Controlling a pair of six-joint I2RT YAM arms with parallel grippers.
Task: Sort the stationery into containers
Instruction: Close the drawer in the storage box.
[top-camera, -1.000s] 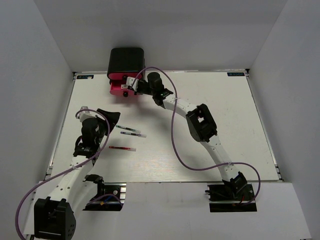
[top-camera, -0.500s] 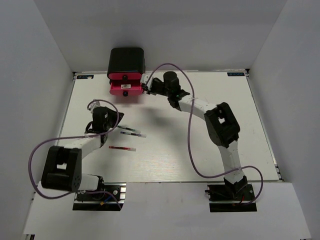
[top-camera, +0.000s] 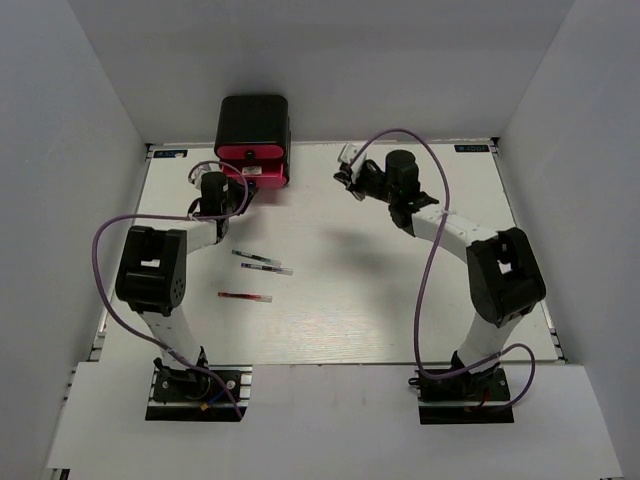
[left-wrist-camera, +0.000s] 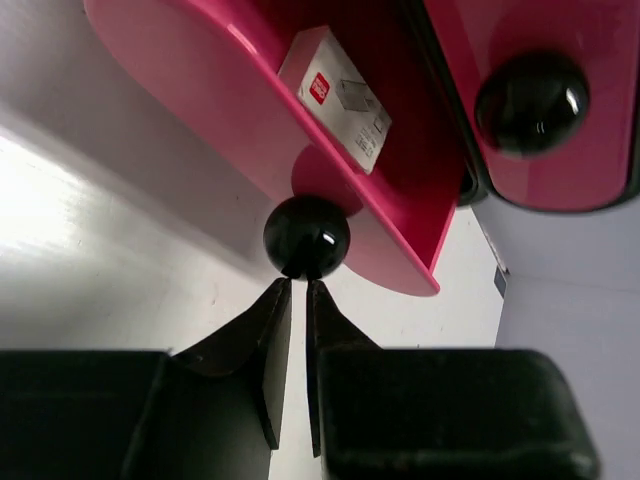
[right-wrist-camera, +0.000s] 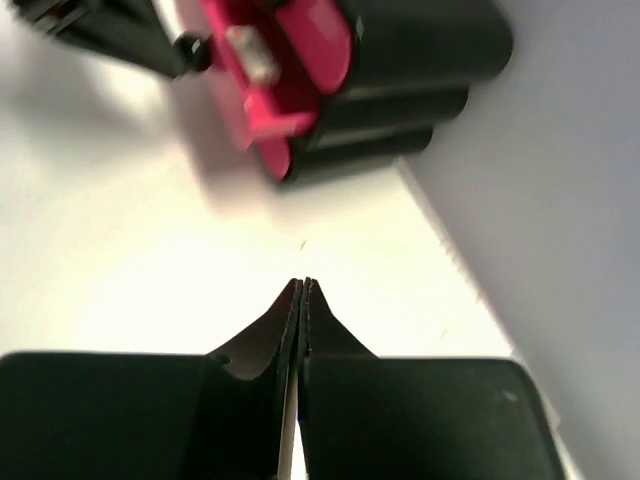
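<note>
1. The left fingers (left-wrist-camera: 288, 295) are drawn narrow, with only a thin slit between them and nothing in it. Their tips sit against the near side of the black round knob (left-wrist-camera: 306, 235); the slit is far too narrow to span it.
2. That knob belongs to the open pink-red plastic drawer (left-wrist-camera: 230, 130), which juts from the small black rounded cabinet (top-camera: 252, 118) and holds the small white eraser block (left-wrist-camera: 335, 97). Beside it the shut pink-red drawer (left-wrist-camera: 590, 160) sits flush.
3. What matters: the knob lies straight ahead of the left fingers, on their own line, so a forward push would likely slide the drawer home.
4. The right fingers (right-wrist-camera: 300, 295) are pressed together, empty, and well apart from the cabinet.
5. On the white table (top-camera: 400, 290) lie the thin red pen (top-camera: 245, 296) and two thin dark-and-clear pens (top-camera: 262, 263), long axes roughly left to right, nearer the left arm.
</note>
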